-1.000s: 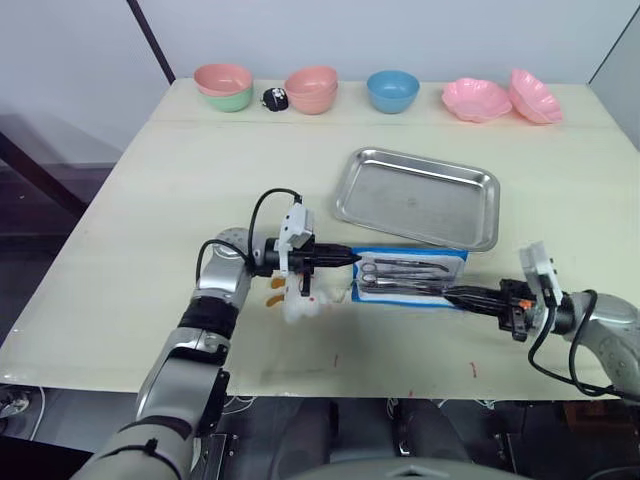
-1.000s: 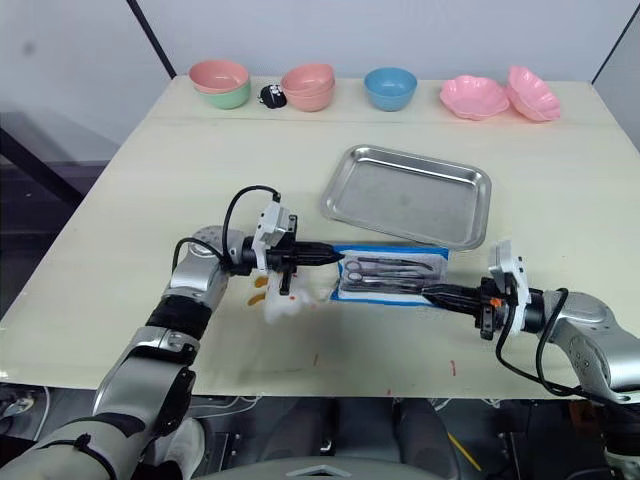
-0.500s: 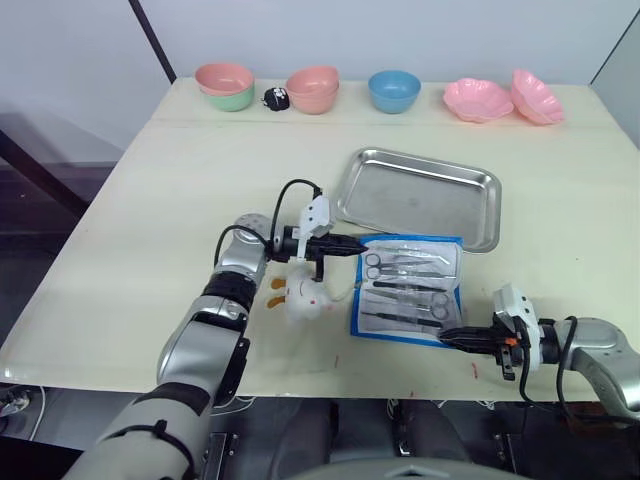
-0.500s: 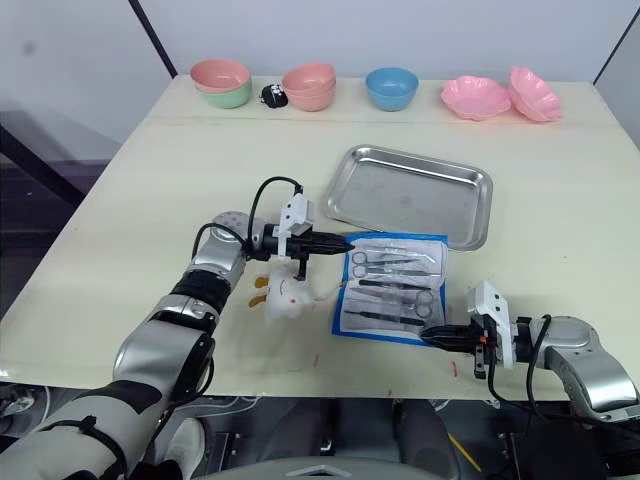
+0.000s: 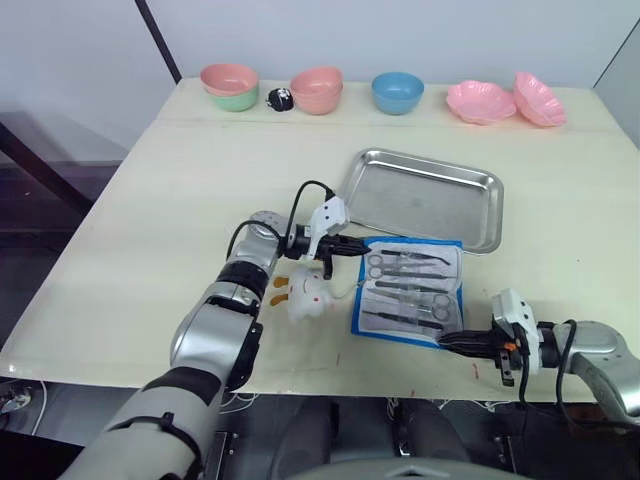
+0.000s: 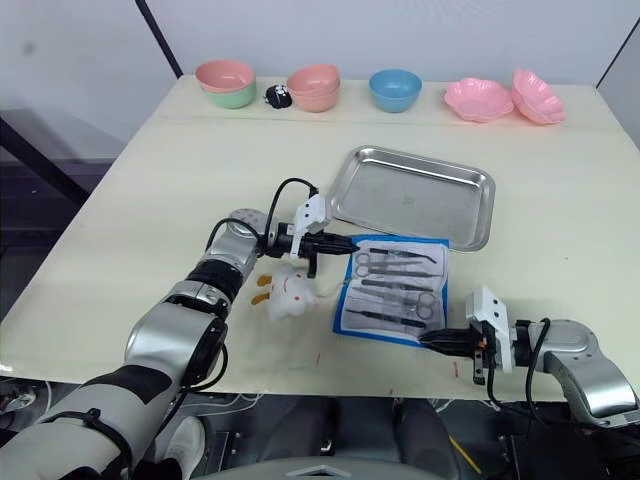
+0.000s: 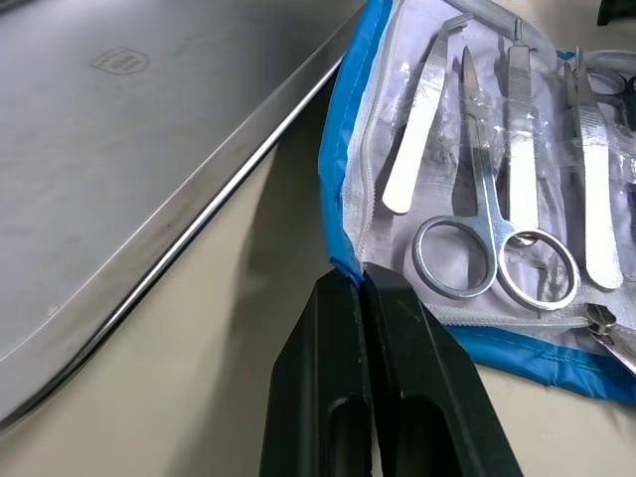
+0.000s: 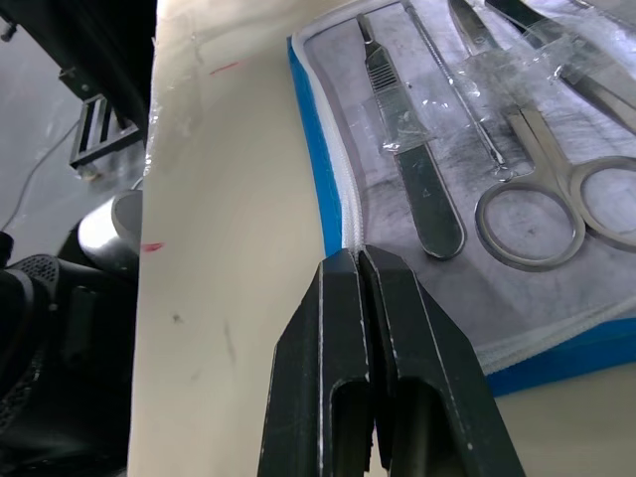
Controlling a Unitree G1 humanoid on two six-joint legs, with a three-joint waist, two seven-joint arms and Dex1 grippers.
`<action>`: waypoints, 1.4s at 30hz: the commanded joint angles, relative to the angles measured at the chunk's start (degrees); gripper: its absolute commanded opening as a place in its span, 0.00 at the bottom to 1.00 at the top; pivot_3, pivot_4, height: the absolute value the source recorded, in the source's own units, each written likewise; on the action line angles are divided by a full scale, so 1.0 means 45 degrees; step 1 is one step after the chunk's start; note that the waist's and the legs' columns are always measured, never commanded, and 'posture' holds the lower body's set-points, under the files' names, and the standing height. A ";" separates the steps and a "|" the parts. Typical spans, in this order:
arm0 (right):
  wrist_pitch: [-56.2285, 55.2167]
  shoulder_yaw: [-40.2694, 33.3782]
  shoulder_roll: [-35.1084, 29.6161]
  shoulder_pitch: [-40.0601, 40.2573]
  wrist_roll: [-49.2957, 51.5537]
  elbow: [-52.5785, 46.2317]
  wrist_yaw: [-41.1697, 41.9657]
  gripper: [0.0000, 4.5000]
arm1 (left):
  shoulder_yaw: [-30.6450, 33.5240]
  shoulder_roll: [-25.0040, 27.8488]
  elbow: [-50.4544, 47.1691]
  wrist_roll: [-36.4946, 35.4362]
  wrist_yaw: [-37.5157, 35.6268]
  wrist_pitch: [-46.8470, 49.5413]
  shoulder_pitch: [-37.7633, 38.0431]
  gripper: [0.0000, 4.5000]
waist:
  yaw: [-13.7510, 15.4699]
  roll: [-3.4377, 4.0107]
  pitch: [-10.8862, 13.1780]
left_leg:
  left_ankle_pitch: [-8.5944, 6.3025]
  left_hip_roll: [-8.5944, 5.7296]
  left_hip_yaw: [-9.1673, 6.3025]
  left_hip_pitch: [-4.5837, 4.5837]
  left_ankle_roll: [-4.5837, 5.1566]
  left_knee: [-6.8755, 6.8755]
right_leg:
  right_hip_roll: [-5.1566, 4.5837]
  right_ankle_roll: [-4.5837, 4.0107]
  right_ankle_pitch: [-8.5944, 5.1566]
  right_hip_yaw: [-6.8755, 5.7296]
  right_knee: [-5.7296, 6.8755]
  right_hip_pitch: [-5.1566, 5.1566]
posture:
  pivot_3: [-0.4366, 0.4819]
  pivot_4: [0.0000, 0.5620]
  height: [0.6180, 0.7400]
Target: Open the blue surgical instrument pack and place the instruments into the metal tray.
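Note:
The blue surgical instrument pack (image 5: 408,292) lies open on the table, just in front of the metal tray (image 5: 424,194). Its clear pockets hold the instruments (image 5: 405,283): scissors (image 7: 494,241), forceps and slim tools. My left gripper (image 7: 360,274) is shut on the pack's blue edge at the corner nearest the tray. My right gripper (image 8: 355,258) is shut on the opposite blue edge, near the table's front. The tray's bare floor (image 7: 119,129) has nothing in it.
A white lump with orange bits (image 5: 306,296) lies just left of the pack, under my left wrist. Along the far edge stand a green-and-pink bowl (image 5: 228,85), a pink bowl (image 5: 318,89), a blue bowl (image 5: 396,92) and two pink dishes (image 5: 480,100).
A second ago the pack was folded narrow. My right gripper pulled its near flap toward the table's front, spreading it open. Over the last half second both grippers stayed on its edges.

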 commanded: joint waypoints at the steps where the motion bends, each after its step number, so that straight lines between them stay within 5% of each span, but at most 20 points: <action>1: 0.0214 -0.0177 -0.0234 0.0151 0.0334 -0.0630 0.0212 0.01 | -0.0445 -0.0138 -0.0109 0.0265 -0.1201 0.0161 0.0545 0.00 | -0.0020 0.0000 0.0000 | 0.0000 0.0000 -0.0001 -0.0007 0.0000 -0.0002 | 0.0000 0.0001 -0.0001 -0.0001 -0.0012 -0.0003 | 0.48 0.27 1.00; 16: -0.0324 -0.0173 -0.0434 0.0222 -0.0063 -0.0139 0.0303 0.01 | -0.0101 0.0441 -0.0123 0.0340 -0.0716 0.0121 0.0585 0.00 | -0.0133 0.0000 0.0000 | -0.0001 -0.0002 0.0000 0.0000 0.0002 -0.0002 | -0.0003 0.0010 -0.0008 0.0003 0.0003 -0.0004 | 0.48 0.27 1.00; 20: -0.0440 -0.0164 -0.0379 0.0165 -0.0110 -0.0039 0.0310 0.00 | 0.0220 0.0319 -0.0206 0.0028 -0.0637 0.0224 0.0529 0.29 | -0.0118 0.0000 0.0000 | -0.0001 -0.0001 -0.0001 0.0001 0.0002 -0.0001 | -0.0003 0.0010 -0.0007 0.0004 0.0007 -0.0004 | 0.48 0.27 1.00; 27: -0.0594 -0.0365 -0.0481 0.0246 0.0140 -0.0169 0.0552 0.00 | 0.0734 0.0585 -0.0448 -0.0344 -0.0645 0.0183 0.0593 0.99 | -0.0093 0.0000 0.0000 | 0.0000 -0.0003 -0.0006 0.0001 0.0001 0.0004 | -0.0005 0.0010 -0.0005 0.0003 0.0017 -0.0003 | 0.48 0.27 1.00; 31: -0.0403 -0.0469 -0.0599 0.0345 0.0365 -0.0361 0.0702 0.00 | 0.0976 0.0770 -0.0643 -0.0605 -0.0936 0.0351 0.0615 0.99 | -0.0115 -0.0001 0.0001 | 0.0000 -0.0002 -0.0008 0.0000 0.0000 0.0002 | -0.0004 0.0009 -0.0005 0.0003 0.0015 -0.0005 | 0.48 0.27 1.00; 33: -0.0213 -0.0578 -0.0716 0.0364 0.0567 -0.0485 0.0751 0.06 | 0.1198 0.0832 -0.0721 -0.0805 -0.0895 0.0415 0.0563 1.00 | -0.0114 -0.0001 0.0001 | 0.0000 -0.0002 -0.0008 -0.0005 0.0000 0.0002 | -0.0004 0.0009 -0.0006 0.0002 0.0010 -0.0009 | 0.48 0.27 1.00; 38: 0.0390 -0.1331 -0.1026 0.0461 0.1444 -0.1034 0.0827 0.46 | 0.1573 0.1066 -0.1351 -0.1362 -0.1550 0.0554 0.0687 1.00 | -0.0095 -0.0003 0.0004 | 0.0000 0.0000 -0.0008 -0.0014 0.0001 0.0001 | -0.0008 0.0009 -0.0006 0.0002 0.0008 -0.0017 | 0.48 0.27 1.00; 39: 0.0488 -0.1589 -0.1088 0.0447 0.1692 -0.1152 0.0837 0.46 | 0.1641 0.1160 -0.1597 -0.1517 -0.1852 0.0584 0.0788 1.00 | -0.0095 -0.0002 0.0005 | 0.0000 0.0000 -0.0008 -0.0014 0.0000 0.0002 | -0.0008 0.0009 -0.0006 0.0002 0.0008 -0.0016 | 0.48 0.27 1.00; 42: 0.0463 -0.2262 -0.1004 0.0203 0.2194 -0.1343 0.0704 0.73 | 0.1728 0.1545 -0.2697 -0.2004 -0.2750 0.0625 0.1323 1.00 | -0.0112 -0.0003 0.0006 | 0.0000 0.0020 -0.0008 -0.0020 0.0000 0.0001 | -0.0012 0.0009 -0.0006 0.0003 0.0003 -0.0018 | 0.48 0.27 1.00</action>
